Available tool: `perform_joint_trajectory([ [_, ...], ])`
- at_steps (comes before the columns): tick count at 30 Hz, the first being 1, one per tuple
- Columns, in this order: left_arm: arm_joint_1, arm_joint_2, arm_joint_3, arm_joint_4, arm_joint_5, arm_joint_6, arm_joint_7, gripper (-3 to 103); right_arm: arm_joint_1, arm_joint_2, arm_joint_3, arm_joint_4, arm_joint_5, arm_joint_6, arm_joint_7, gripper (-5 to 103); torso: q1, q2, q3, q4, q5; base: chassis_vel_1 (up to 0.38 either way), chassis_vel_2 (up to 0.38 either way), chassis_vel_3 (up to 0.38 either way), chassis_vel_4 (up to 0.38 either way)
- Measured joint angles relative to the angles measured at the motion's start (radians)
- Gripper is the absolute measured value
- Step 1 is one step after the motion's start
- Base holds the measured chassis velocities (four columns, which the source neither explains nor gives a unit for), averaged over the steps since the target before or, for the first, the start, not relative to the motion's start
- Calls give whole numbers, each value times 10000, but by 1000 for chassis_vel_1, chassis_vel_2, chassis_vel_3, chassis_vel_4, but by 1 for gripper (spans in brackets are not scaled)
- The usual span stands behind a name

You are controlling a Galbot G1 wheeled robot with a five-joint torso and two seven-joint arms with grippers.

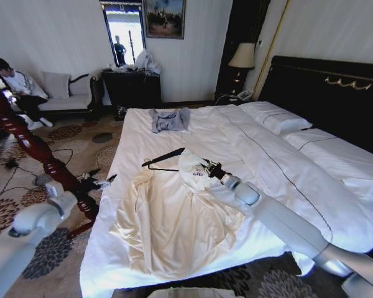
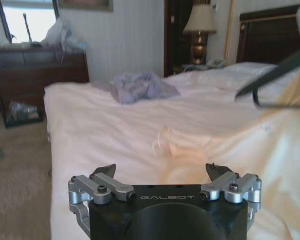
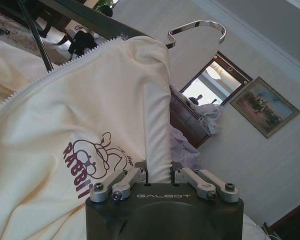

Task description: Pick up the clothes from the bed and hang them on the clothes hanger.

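Room: a bedroom with a patterned carpet, a dark dresser against the far wall and a lamp (image 1: 241, 57) beside the black headboard.
Bed (image 1: 174, 139): very wide, white sheets, and the landmark for everything below.
Clothes (image 1: 168, 217): the cream garment lies spread on the bed's near half, close to its foot edge; one shoulder is lifted off the sheet.
Clothes hanger (image 1: 163, 158): thin and black, tilted at the top of the garment on the bed; one end seems tucked under the raised fabric, and its metal hook juts past the collar in the right wrist view.
Right hand (image 1: 206, 167): over the middle of the bed, fingers clamped on a fold of the cream fabric beside the dark chest logo.
Left hand (image 2: 162, 175): low at the bed's near side edge, fingers apart and holding nothing, pointing across the sheets.
Grey-blue garment (image 1: 170, 119): crumpled near the bed's far edge, well apart from the work.
Risk: the grip is on cloth alone, so, as I judge it, the hanger may slide out of the shoulder as the fabric rises.
Risk: soft fabric could also slip from so narrow a pinch, dropping back onto the bed.
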State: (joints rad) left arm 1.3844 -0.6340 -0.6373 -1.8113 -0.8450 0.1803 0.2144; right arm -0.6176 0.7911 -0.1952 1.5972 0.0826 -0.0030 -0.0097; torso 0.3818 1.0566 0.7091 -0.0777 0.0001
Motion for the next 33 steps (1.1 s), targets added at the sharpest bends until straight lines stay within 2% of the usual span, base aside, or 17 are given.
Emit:
perform_joint_trajectory([
  [2, -96, -60, 224, 87, 24, 0, -44, 100, -28, 0, 32, 28, -5, 1, 4, 19, -1, 0, 0, 0, -1, 0, 0, 0, 0],
  [7, -1329, -646, 1644, 685, -116, -259, -419, 100, -159, 0, 182, 274, -22, -2, 10, 19, 0, 0, 0, 0, 0, 0, 0, 0, 0],
  [8, -1329, -646, 1644, 685, -116, -259, -419, 100, -159, 0, 182, 274, -22, -2, 10, 19, 0, 0, 0, 0, 0, 0, 0, 0, 0],
  [10, -2267, -1261, 2424, 1047, -436, -359, -796, 100, -232, 0, 250, 333, -27, -22, 12, 19, 0, 0, 1, -1, 1, 0, 0, 0, 0],
  [15, -3305, -1924, 3342, 1591, -404, -328, -1094, 99, -281, -15, 312, 368, -29, -29, 18, 19, 0, 0, 1, -2, 1, 0, 0, 0, 0],
  [19, -4750, -2835, 4572, 2580, -369, -232, -1415, 99, -375, -73, 393, 500, -21, -59, 22, 19, 0, 0, 2, -1, 0, 0, 0, 0, 0],
  [26, -5926, -3525, 5343, 3522, -269, -219, -1502, 99, -484, -139, 434, 618, -18, -93, 22, 19, 1, -1, 2, -2, 2, 0, 0, 0, 0],
  [33, -6355, -3950, 5396, 4461, -159, -340, -1534, 98, -495, -217, 424, 810, 154, -310, 93, 19, 0, 0, 2, 2, -2, 0, 0, 0, 0],
])
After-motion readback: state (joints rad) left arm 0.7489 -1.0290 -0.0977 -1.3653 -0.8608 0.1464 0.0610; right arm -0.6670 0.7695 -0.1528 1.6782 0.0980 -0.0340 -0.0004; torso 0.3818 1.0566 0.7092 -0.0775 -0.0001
